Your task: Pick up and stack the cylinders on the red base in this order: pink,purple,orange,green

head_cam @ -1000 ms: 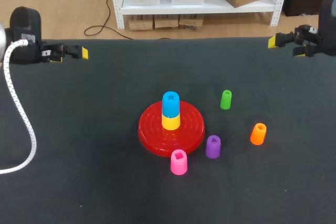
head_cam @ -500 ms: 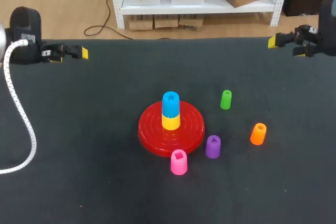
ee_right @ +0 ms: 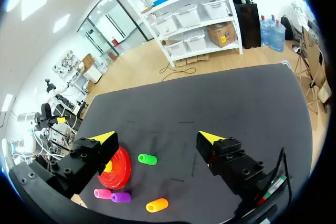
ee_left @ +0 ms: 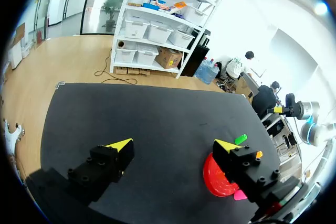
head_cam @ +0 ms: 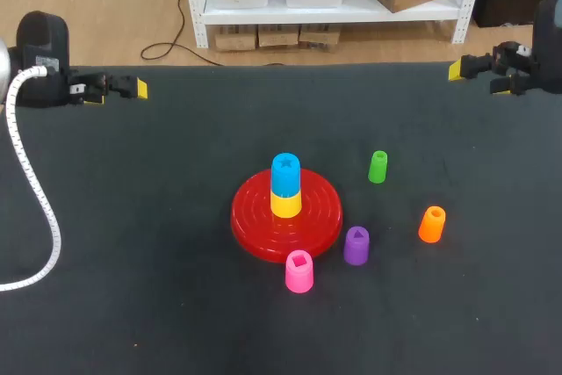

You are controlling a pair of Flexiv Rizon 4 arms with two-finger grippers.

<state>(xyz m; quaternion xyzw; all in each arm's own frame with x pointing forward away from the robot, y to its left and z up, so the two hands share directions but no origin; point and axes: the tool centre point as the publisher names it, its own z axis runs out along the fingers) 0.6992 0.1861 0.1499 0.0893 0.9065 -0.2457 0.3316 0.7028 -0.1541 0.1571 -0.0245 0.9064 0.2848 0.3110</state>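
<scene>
Both arms sit at the far corners of the dark surface (head_cam: 132, 305), probably parked there so the middle is open to the overhead camera and free for a first reach. The left claw (head_cam: 117, 92) is at the back left edge, its yellow-tipped fingers apart with nothing between them. The right claw (head_cam: 479, 77) is at the back right edge, also spread and empty. Both wrist views show the same wide gap.

The red base (head_cam: 250, 230) lies near the centre and already carries a yellow cylinder (head_cam: 285, 205) with a blue cylinder (head_cam: 284, 173) upright on top, so the pink piece would have to go on the blue one. None of the four named pieces is stacked yet.

The pink cylinder (head_cam: 299, 271) stands upright just beside the base's near rim. The purple cylinder (head_cam: 356, 246) stands just beside the base's near right. The orange cylinder (head_cam: 431, 224) is farther right, and the green cylinder (head_cam: 378, 167) stands behind it, to the right of the base.

All four stand well apart from either claw. Pink goes first and stands roughly midway between the arms. The other three stand on the right arm's side, so that arm looks better placed for them.
</scene>
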